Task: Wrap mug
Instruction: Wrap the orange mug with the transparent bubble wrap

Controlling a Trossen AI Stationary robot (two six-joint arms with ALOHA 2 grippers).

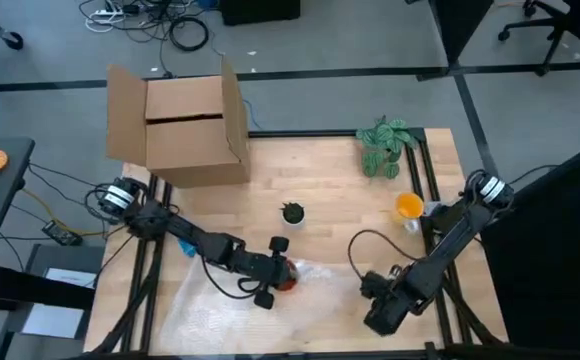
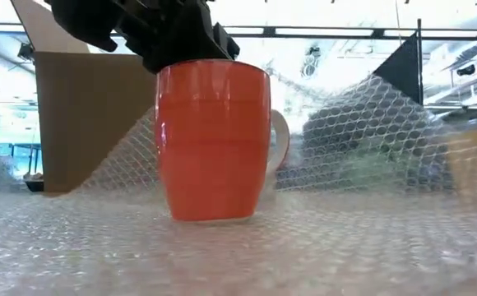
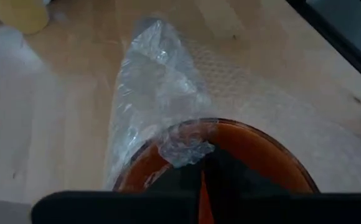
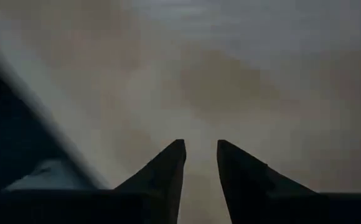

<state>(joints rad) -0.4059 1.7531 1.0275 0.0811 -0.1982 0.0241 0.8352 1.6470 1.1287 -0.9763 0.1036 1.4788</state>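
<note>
An orange mug [image 2: 212, 140] stands upright on its base on a sheet of clear bubble wrap [image 1: 220, 310] spread over the near part of the table. My left gripper [image 3: 202, 180] reaches into the mug's mouth [image 3: 261, 149], shut on a bunched bit of the wrap. In the high view it [image 1: 278, 272] covers most of the mug. My right gripper [image 1: 378, 318] waits near the table's near right corner, its fingers [image 4: 180, 165] a little apart with nothing between them. My left gripper pinches a crumpled bit of the bubble wrap [image 3: 183, 148] between its two fingers, inside the mug, below its rim. The fingers come from above, pointing down into the mouth. From the pinch the wrap [image 3: 155, 81] runs away as a raised fold down to the table.
An open cardboard box [image 1: 185, 125] stands at the far left. A small green plant [image 1: 385, 145] and a yellow cup [image 1: 408, 206] are at the far right. A small dark green object [image 1: 292, 212] sits mid-table. Bare wood lies between them.
</note>
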